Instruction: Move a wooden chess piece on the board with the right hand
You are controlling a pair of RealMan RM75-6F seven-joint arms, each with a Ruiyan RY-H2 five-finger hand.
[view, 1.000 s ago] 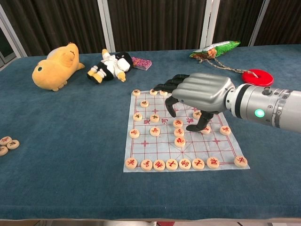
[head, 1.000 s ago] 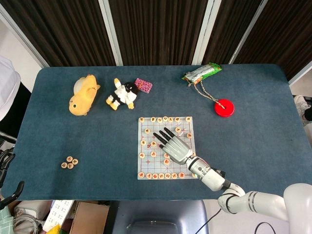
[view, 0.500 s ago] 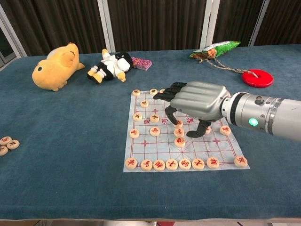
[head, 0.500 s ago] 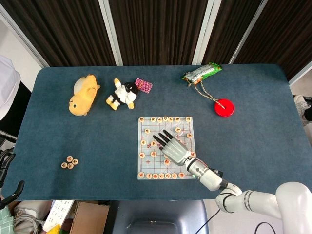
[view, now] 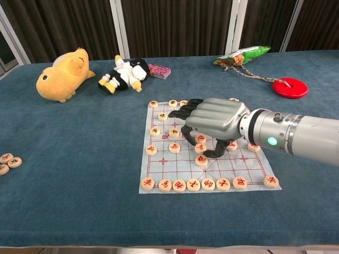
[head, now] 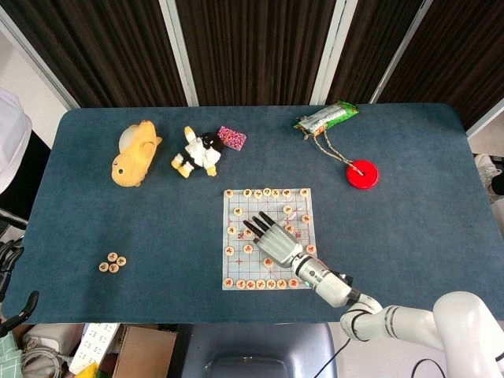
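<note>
The chess board (head: 236, 260) (view: 169, 170) lies at the table's near middle, with round wooden pieces along its far and near rows (view: 179, 185) and several scattered between. My right hand (head: 276, 242) (view: 214, 119) hovers low over the board's centre, palm down, fingers apart and bent toward the pieces. Its thumb tip hangs just right of one piece (view: 201, 160), and two more pieces sit under the fingers. A piece shows between the thumb and a fingertip. The hand hides some centre pieces in the head view. My left hand shows at the left edge of the head view.
A yellow plush (head: 134, 153) and a panda doll (head: 201, 151) lie at the far left, with a small pink item (head: 231, 137) beside them. A green snack bag (head: 327, 116) and a red disc (head: 362, 173) are at the far right. Loose pieces (head: 112, 261) sit near left.
My right hand has drawn back toward the near edge, shifted slightly left, and sunk lower over the board's centre pieces. No piece has visibly moved.
</note>
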